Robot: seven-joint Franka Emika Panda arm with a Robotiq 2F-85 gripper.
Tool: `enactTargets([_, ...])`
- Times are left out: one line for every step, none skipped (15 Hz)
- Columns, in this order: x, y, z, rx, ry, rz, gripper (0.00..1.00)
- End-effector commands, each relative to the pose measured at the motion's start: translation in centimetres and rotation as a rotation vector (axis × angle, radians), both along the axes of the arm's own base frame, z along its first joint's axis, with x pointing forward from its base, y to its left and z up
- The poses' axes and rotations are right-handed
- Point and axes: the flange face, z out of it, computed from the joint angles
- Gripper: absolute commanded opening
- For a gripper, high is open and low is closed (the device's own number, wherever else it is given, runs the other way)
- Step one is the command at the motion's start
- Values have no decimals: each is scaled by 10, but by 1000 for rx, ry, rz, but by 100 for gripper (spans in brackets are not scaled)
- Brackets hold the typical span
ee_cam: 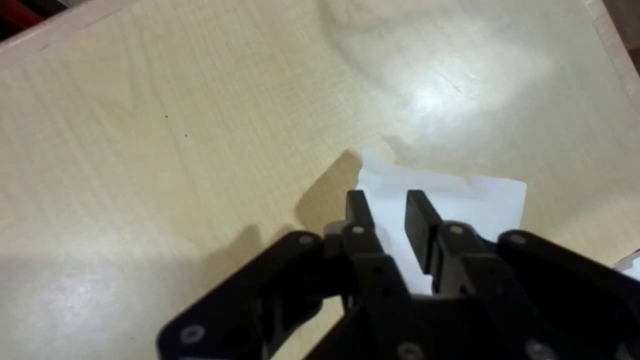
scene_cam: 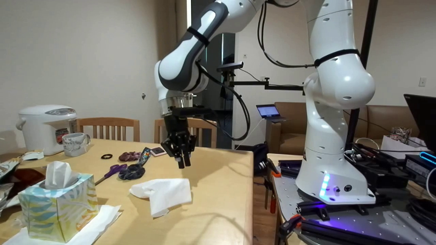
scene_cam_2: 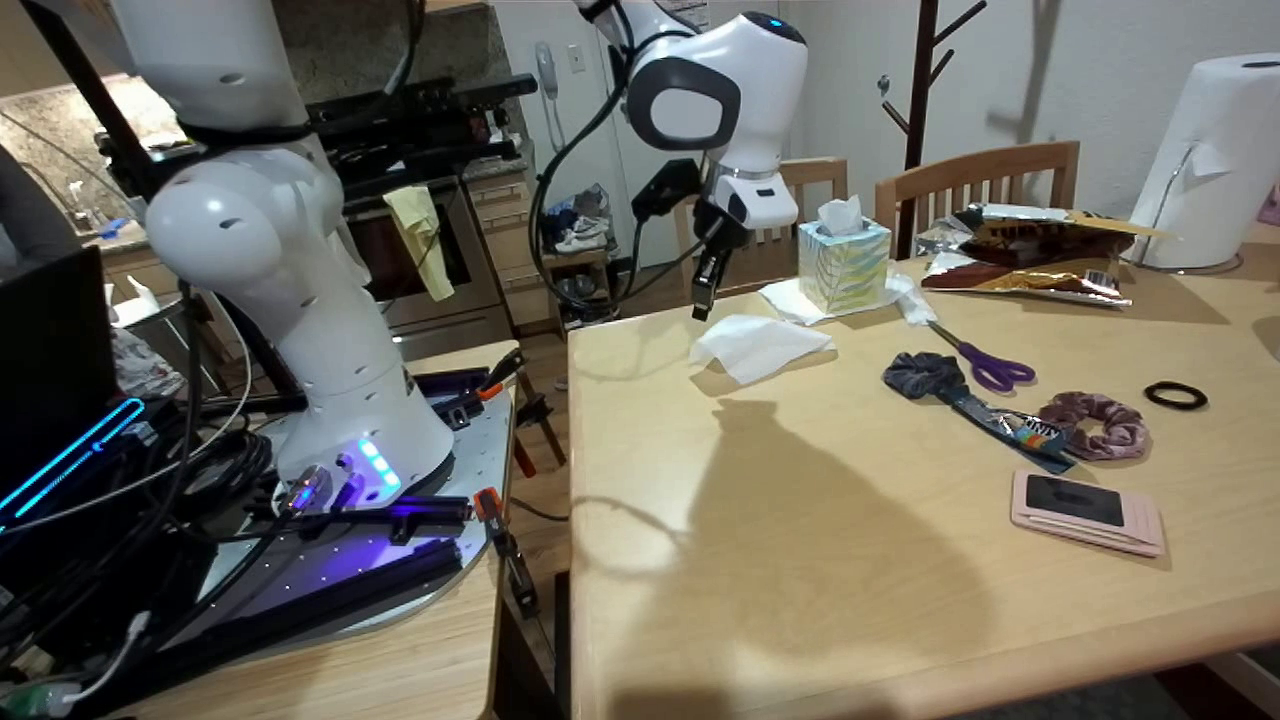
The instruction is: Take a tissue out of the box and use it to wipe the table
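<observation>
The tissue (scene_cam: 172, 194) lies on the table (scene_cam: 218, 190), spread out and rumpled. I have my gripper (ee_cam: 387, 197) hanging near it and a bit higher, pointing down, apart from it. Its two fingers (ee_cam: 359, 210) stand a little way apart, and I have hold of nothing. The box (scene_cam: 58, 209) sits near, on a flat white sheet (scene_cam: 104, 219), with a white tuft (scene_cam: 58, 175) poking up. I also see purple scissors (scene_cam: 108, 174) and a gray scrunchie (scene_cam_2: 922, 375) on the table.
</observation>
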Motion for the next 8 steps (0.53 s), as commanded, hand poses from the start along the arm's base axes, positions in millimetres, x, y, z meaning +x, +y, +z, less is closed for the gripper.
enactTargets([-15, -5, 22, 0, -23, -14, 56])
enactTargets([-17, -7, 28, -7, -23, -19, 64])
enactTargets([-17, -5, 36, -12, -42, -19, 69])
enactTargets([-15, 0, 48, -18, -68, -2, 75])
enactTargets([-11, 5, 58, -23, -94, 21, 83])
enactTargets([-5, 12, 69, -22, -118, 43, 88])
enactTargets([3, 23, 81, -33, -137, 72, 95])
enactTargets([8, 32, 93, -48, -161, 108, 99])
